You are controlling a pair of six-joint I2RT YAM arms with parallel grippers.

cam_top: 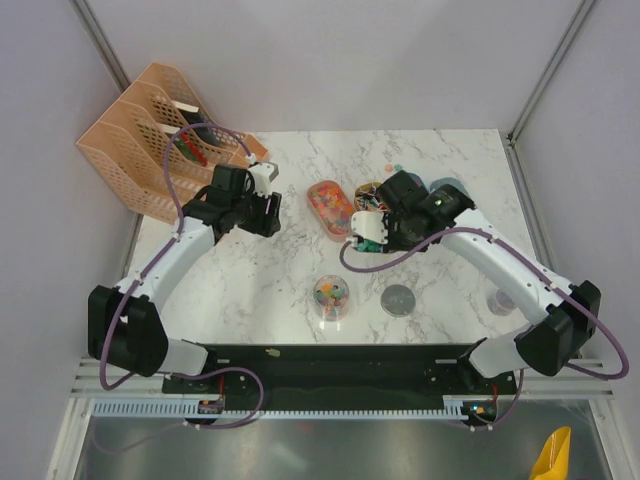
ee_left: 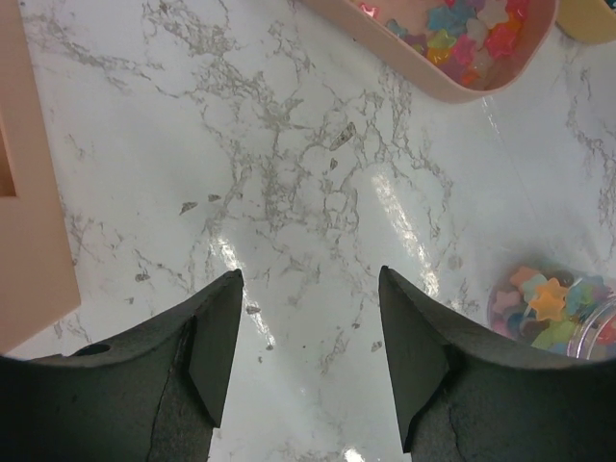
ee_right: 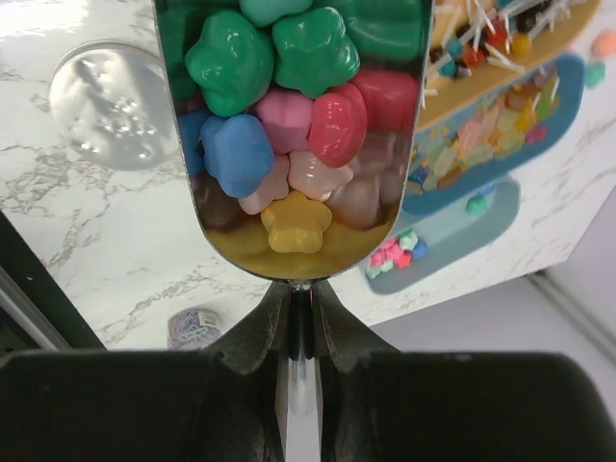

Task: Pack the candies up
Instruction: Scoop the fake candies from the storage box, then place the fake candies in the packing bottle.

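Right gripper (ee_right: 300,308) is clamped on the handle of a scoop (ee_right: 226,245) heaped with star-shaped candies (ee_right: 289,125). We judge the pour target, the open jar (cam_top: 330,297), lies toward the near edge of the table (cam_top: 250,290), slightly left of that gripper. Left gripper (ee_left: 308,327) stands apart and empty, the jar to its right.
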